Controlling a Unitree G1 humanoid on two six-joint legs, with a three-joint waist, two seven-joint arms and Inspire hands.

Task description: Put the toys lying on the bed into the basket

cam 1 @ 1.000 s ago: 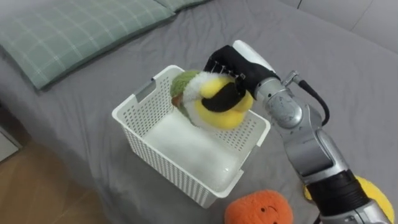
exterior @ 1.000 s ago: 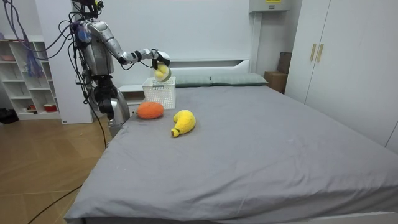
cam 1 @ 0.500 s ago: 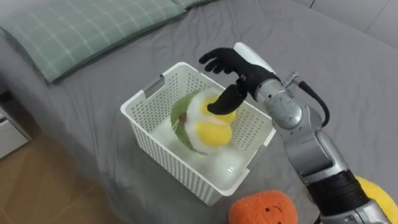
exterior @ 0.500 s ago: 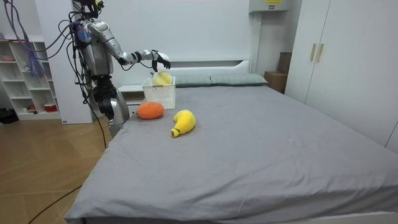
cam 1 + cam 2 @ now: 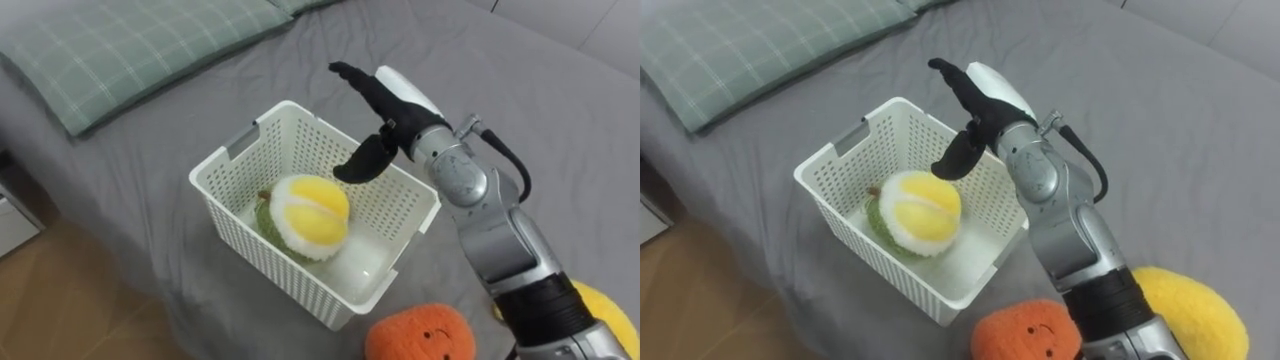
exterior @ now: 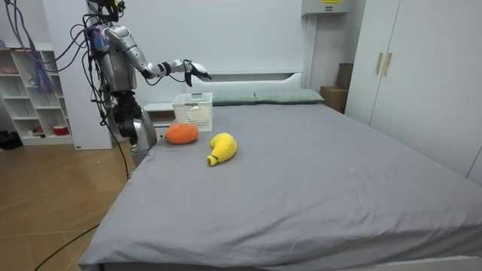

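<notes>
Toy in the basket, hand empty above it: the basket's place at the bed's edge is the weak point.

On the grey bed (image 5: pixel 560 90) the white basket (image 5: pixel 260 252) is set close to the mattress edge, above the wooden floor (image 5: pixel 60 300), so it could be shoved or tipped over the side by a knock from the arm. The yellow-and-green plush (image 5: pixel 305 212) lies inside it. The orange plush (image 5: pixel 420 335) is seen just beside its near corner and the yellow plush (image 5: pixel 1190 305) further out, so the rim could be caught by the forearm in a reach for either. The right hand (image 5: pixel 390 118) hovers above the far rim, fingers spread apart, nothing held; they could be snagged in the lattice by a low sweep.
</notes>
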